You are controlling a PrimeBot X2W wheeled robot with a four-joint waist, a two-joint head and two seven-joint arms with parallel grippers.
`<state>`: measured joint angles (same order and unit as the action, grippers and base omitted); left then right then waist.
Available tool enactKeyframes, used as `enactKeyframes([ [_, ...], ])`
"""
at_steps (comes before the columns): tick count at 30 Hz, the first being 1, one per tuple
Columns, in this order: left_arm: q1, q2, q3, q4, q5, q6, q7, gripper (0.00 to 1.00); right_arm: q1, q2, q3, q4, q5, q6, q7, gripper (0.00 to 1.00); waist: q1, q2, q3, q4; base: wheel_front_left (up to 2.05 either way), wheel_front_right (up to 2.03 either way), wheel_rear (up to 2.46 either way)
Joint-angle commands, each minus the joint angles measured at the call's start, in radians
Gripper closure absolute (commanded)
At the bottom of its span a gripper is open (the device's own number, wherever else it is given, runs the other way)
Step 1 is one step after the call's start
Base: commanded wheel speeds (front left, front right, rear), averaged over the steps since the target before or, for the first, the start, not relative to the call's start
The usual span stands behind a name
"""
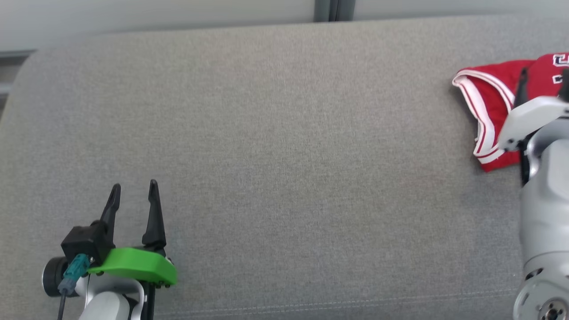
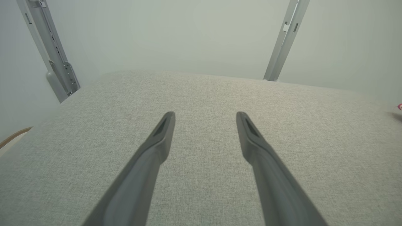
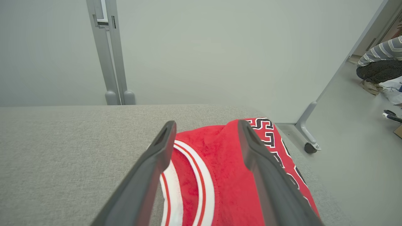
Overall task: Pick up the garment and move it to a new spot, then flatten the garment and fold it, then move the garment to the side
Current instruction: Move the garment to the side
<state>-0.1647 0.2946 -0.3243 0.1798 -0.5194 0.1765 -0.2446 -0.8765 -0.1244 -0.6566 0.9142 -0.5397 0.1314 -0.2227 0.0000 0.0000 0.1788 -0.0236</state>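
Head view, left gripper [image 1: 134, 184]: low on the left, pointing up, fingers spread apart, holding nothing.
Head view, right gripper [image 1: 544, 75]: far right, reaching over the garment [image 1: 486, 93].
Head view, garment: a folded red top with white stripes, at the right end of the grey cushion [image 1: 284, 133].
Left wrist view, left gripper [image 2: 205, 116]: fingers wide apart above bare woven cloth; two metal posts [image 2: 282, 40] stand behind.
Right wrist view, right gripper [image 3: 206, 124]: fingers spread wide, the soft red garment [image 3: 220, 163] under them, not pinched.
Right wrist view, far right: a crouching person [image 3: 378, 62] on the floor, well apart.
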Motion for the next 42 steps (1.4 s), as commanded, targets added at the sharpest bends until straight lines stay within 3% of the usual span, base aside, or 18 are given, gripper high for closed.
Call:
enactKeyframes([
  [1,0.023,-0.003,0.007,0.003,-0.015,0.008,-0.001,0.00,0.031,0.014,0.011,-0.004,0.021,-0.002,-0.012,0.00,0.0000,0.0000,-0.091,0.013,0.00,0.00,0.00],
  [6,0.065,-0.002,0.027,0.007,-0.053,0.019,0.021,0.00,0.119,0.060,0.091,0.006,0.098,-0.002,-0.029,0.00,0.0000,0.0000,-0.166,0.029,0.00,0.00,0.00],
  [15,0.121,0.006,0.077,-0.018,-0.110,0.066,0.074,0.00,0.232,0.073,0.327,0.024,0.375,-0.002,-0.036,0.00,0.0000,0.0000,-0.231,0.053,0.00,0.00,0.00],
  [23,0.162,0.025,0.079,-0.026,-0.123,0.059,0.075,0.00,0.413,0.072,0.556,-0.147,0.573,-0.001,-0.023,0.00,0.0000,0.0000,-0.259,0.069,0.00,0.00,0.00],
  [33,0.207,0.033,0.064,0.000,-0.103,0.020,0.022,0.00,0.657,0.072,0.608,-0.458,0.653,-0.001,0.077,0.00,0.0000,0.0000,-0.278,0.065,0.00,0.00,0.00],
  [42,0.230,0.047,0.038,0.006,-0.072,-0.002,0.004,0.00,0.818,0.072,0.601,-0.639,0.711,-0.001,0.124,0.00,0.0000,0.0000,-0.287,0.060,0.00,0.00,0.00],
])
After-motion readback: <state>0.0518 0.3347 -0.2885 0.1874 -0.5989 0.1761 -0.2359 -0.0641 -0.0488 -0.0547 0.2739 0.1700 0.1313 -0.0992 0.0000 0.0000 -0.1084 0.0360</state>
